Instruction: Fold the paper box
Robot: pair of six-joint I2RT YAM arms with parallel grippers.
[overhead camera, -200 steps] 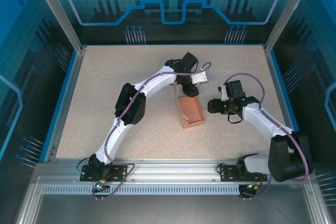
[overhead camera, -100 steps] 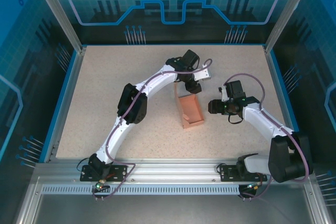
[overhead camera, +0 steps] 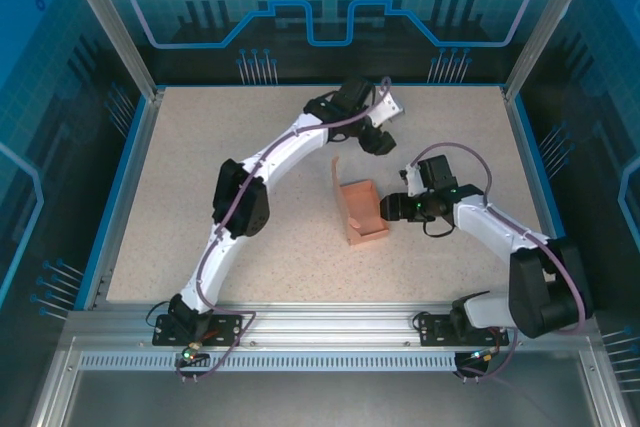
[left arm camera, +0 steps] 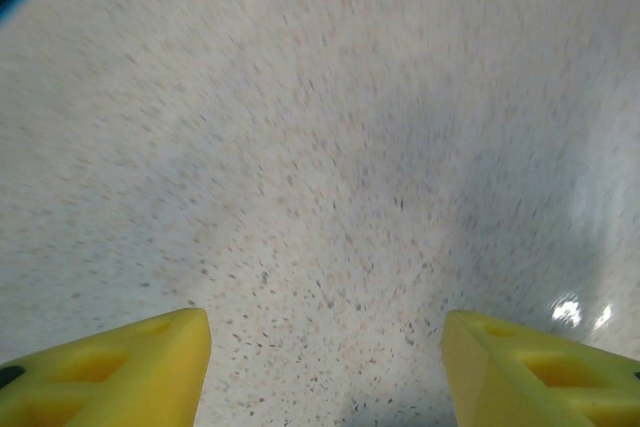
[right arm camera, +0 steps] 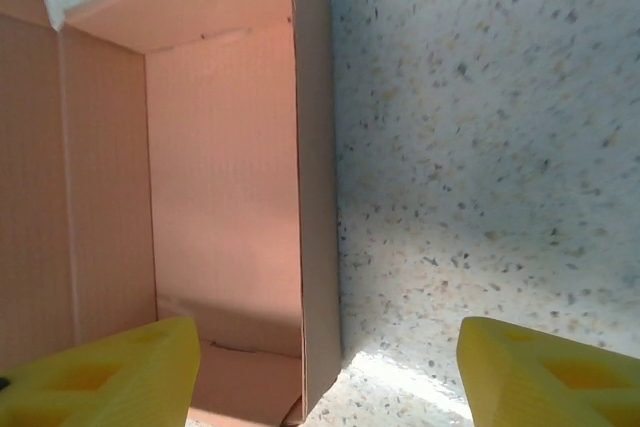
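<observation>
The salmon-pink paper box (overhead camera: 362,215) sits mid-table as an open tray, with one flap (overhead camera: 335,182) standing up along its left side. My right gripper (overhead camera: 390,207) is open at the box's right side. In the right wrist view the box's right wall (right arm camera: 318,227) stands between the two yellow fingers (right arm camera: 110,372), untouched, and the box's inside (right arm camera: 220,177) is empty; the right gripper (right arm camera: 325,372) hovers low. My left gripper (overhead camera: 380,140) is behind the box, apart from it, and is open (left arm camera: 325,367) over bare speckled table with nothing between its fingers.
The speckled tabletop (overhead camera: 230,157) is bounded by a blue rim (overhead camera: 120,187) and aluminium posts (overhead camera: 105,22) at the back corners. The left arm arches over the middle of the table (overhead camera: 270,167). Both arm bases sit on the near rail (overhead camera: 330,327).
My left gripper has drawn away from the box toward the far edge and opened wider. My right gripper has slid left up to the box's right wall. The box has stayed where it was.
</observation>
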